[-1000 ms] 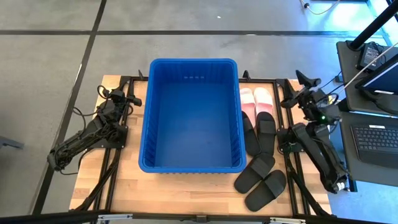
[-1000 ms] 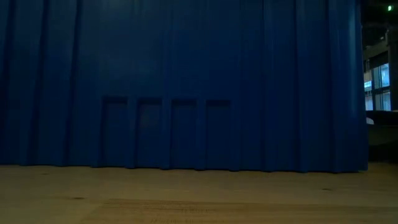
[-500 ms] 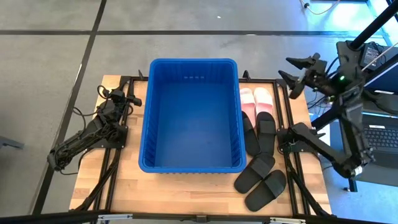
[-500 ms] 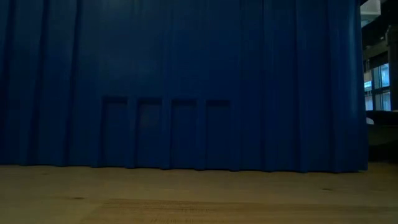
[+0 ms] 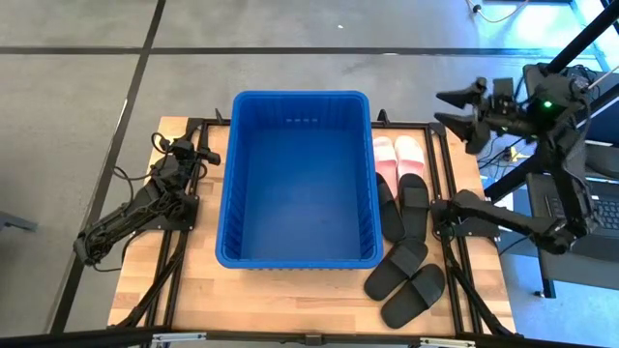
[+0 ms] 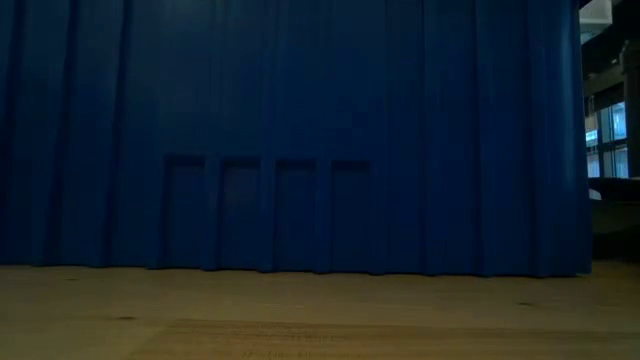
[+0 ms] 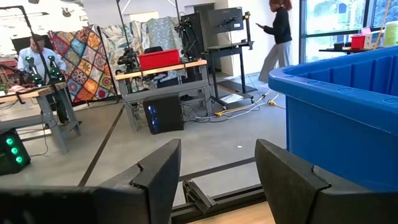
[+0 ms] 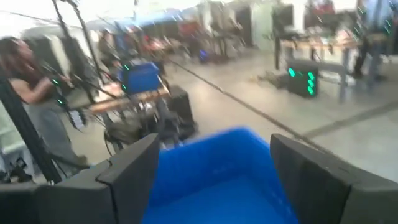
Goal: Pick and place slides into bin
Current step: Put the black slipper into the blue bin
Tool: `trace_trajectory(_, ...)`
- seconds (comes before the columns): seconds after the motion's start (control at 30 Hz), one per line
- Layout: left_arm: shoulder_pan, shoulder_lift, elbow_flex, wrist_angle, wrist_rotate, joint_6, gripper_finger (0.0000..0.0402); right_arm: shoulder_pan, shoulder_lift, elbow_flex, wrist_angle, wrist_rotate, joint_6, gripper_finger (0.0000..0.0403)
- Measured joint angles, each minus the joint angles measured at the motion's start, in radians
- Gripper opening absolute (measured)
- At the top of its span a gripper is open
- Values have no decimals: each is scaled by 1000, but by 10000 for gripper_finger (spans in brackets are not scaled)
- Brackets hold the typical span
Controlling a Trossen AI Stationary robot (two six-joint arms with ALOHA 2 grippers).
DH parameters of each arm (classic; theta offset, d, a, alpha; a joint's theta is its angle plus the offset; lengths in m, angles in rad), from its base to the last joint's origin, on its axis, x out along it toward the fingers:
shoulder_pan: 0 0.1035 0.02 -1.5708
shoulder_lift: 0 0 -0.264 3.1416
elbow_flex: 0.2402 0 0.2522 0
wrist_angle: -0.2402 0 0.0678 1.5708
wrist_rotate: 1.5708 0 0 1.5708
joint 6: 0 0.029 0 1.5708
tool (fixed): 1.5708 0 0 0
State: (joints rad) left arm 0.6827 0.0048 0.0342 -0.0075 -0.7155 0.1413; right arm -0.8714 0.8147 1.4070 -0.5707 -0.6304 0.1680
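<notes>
The blue bin (image 5: 300, 179) stands in the middle of the wooden table, with nothing in it; its ribbed wall (image 6: 300, 140) fills the low view. To its right lie the slides, soles down: two pink ones (image 5: 397, 155) at the far end, a black pair (image 5: 402, 206) in the middle, and two more black ones (image 5: 404, 282) near the front edge. My right gripper (image 5: 443, 108) hangs open, high over the table's far right corner, pointing toward the bin (image 8: 217, 180). My left gripper (image 5: 193, 150) waits open at the bin's left (image 7: 217, 180).
Black frame rails (image 5: 447, 174) run along the table on both sides of the bin. A desk with a laptop (image 5: 590, 213) stands just past the table's right edge, under my right arm. People and workbenches show in the room beyond.
My right arm has risen high from its folded place at the table's right side. Its gripper has tipped and rolled until it points level toward the bin, staying open. The slides and the bin have kept still.
</notes>
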Motion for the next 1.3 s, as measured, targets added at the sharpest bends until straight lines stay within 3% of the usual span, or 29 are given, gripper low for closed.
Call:
trace_trajectory(0.2, 0, 0, 0, -1, 0, 0, 202, 185, 150, -53, 348, 1, 94, 307)
trace_trajectory(0.43, 0, 0, 0, -1, 0, 0, 202, 477, 321, -35, 369, 1, 198, 307)
trace_trajectory(0.67, 0, 0, 0, -1, 0, 0, 202, 765, 361, -35, 160, 17, 483, 307)
trace_trajectory(0.87, 0, 0, 0, -2, 0, 0, 202, 1037, 360, -35, 32, 257, 857, 307)
trace_trajectory(1.07, 0, 0, 0, -2, 0, -1, 202, 1299, 370, -34, -156, 565, 1220, 307)
trace_trajectory(1.3, -1, 0, 0, -2, 0, -2, 202, 1509, 439, -34, -440, 629, 1672, 307)
